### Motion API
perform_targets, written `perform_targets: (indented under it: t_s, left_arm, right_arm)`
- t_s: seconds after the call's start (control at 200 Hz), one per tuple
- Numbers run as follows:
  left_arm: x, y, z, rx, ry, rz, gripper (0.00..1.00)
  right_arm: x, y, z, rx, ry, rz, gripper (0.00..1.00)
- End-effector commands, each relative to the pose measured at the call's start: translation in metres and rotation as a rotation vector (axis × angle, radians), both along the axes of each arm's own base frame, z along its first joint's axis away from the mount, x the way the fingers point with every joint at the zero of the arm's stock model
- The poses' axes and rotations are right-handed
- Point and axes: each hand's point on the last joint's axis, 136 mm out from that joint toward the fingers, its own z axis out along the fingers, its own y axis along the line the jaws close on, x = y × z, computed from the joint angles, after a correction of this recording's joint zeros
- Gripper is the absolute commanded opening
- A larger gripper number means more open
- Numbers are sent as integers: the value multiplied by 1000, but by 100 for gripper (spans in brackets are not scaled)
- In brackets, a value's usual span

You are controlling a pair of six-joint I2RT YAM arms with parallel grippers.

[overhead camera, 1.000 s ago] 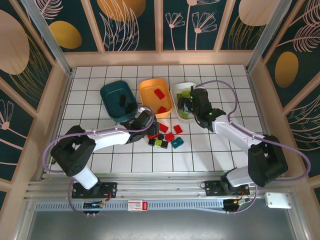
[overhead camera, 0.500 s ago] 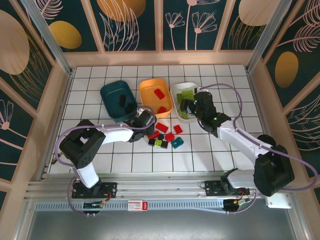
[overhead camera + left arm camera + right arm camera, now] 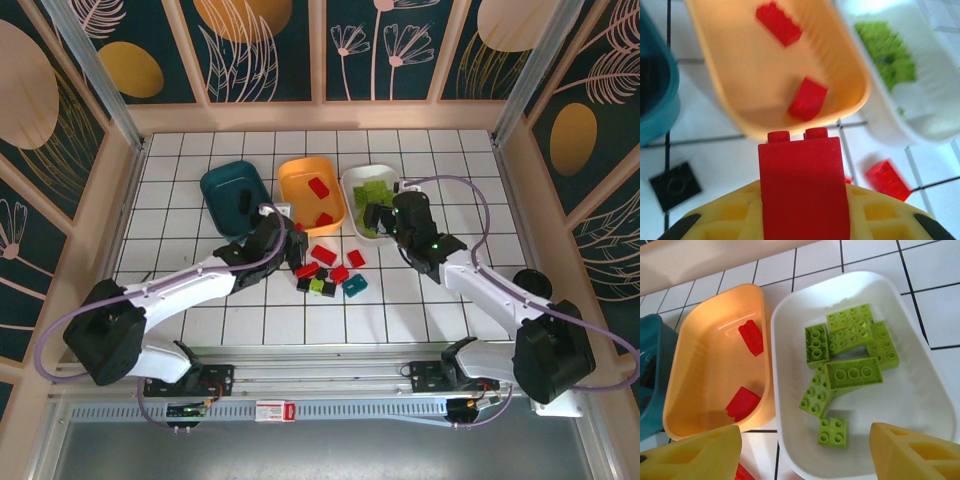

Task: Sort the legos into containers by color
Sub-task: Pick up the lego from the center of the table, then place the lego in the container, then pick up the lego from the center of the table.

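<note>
Colour governs each position: the left claw (image 3: 802, 220) grips a red brick (image 3: 800, 170) just short of the orange tub (image 3: 730, 80), where two reds (image 3: 807, 99) lie; the right claw (image 3: 802, 460), spread wide and empty, hangs over the white tub (image 3: 920, 405) holding lime bricks (image 3: 852, 372).

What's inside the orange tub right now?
The tub holds two red bricks, lying apart, and nothing else in the right wrist view. From above, the left gripper hides its near corner.
</note>
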Motion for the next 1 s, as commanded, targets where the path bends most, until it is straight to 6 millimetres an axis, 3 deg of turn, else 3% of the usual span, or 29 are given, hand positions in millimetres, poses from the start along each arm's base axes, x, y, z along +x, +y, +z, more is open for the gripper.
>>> perform_targets:
  t_s: [0.0, 0.12, 0.18, 0.31, 0.395, 0.515, 0.676, 0.806, 0.831, 0.846, 0.996]
  left_arm:
    - [33, -10, 20, 14, -21, -6, 24]
    - [87, -21, 14, 37, -1, 17, 22]
    - [111, -26, -3, 59, 29, 26, 21]
    - [148, -26, -22, 81, 63, 67, 21]
    - [161, -27, -27, 79, 73, 75, 33]
    - [168, -34, -16, 57, 58, 66, 54]
    - [152, -43, 34, -66, -4, 7, 76]
    - [108, -52, 65, -123, -60, -62, 88]
    - [97, -55, 60, -116, -54, -77, 89]
    - [89, -55, 72, -131, -76, -86, 90]
    - [31, -46, 58, -156, -60, -114, 92]
  right_arm:
    - [-4, 2, 3, 61, -16, -2, 68]
    - [-11, 3, -4, 60, 9, 7, 68]
    - [-15, 2, -6, 60, 16, 14, 68]
    - [-31, 11, -10, 55, 35, 63, 68]
    - [-44, 22, -17, 62, 58, 120, 69]
    - [-61, 35, -39, 65, 125, 173, 69]
    - [-69, 36, -72, 45, 193, 152, 69]
    - [-60, 36, -89, 29, 201, 117, 69]
    - [-58, 37, -92, 26, 202, 117, 69]
    - [-57, 37, -94, 23, 202, 118, 69]
    - [-50, 50, -105, 27, 211, 152, 69]
